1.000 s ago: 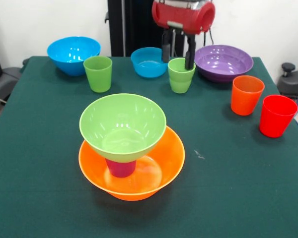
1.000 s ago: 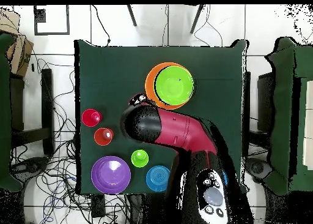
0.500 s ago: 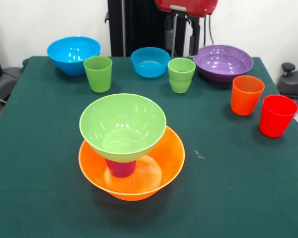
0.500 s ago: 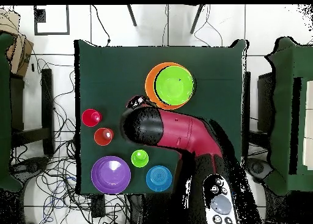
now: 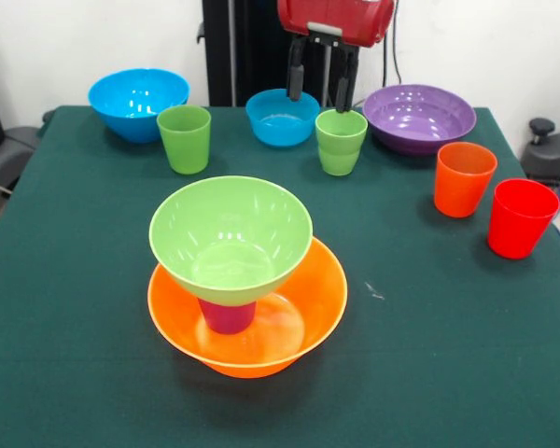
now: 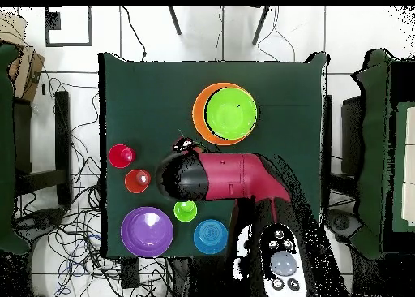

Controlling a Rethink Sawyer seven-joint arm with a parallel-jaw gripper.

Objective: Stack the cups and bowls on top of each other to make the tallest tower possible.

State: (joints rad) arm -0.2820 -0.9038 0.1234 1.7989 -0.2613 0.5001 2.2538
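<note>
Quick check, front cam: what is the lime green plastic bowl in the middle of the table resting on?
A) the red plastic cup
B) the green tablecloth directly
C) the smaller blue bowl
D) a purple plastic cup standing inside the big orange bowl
D: the lime green plastic bowl sits on a purple plastic cup, which stands inside the big orange plastic bowl; it is raised clear of the cloth.

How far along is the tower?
Done: orange bowl as base, purple cup in it, green bowl on top. In hand: nothing; the open gripper hangs above a green cup, not gripping. Left: both green cups, orange and red cups, purple and two blue bowls, all on the table.
</note>
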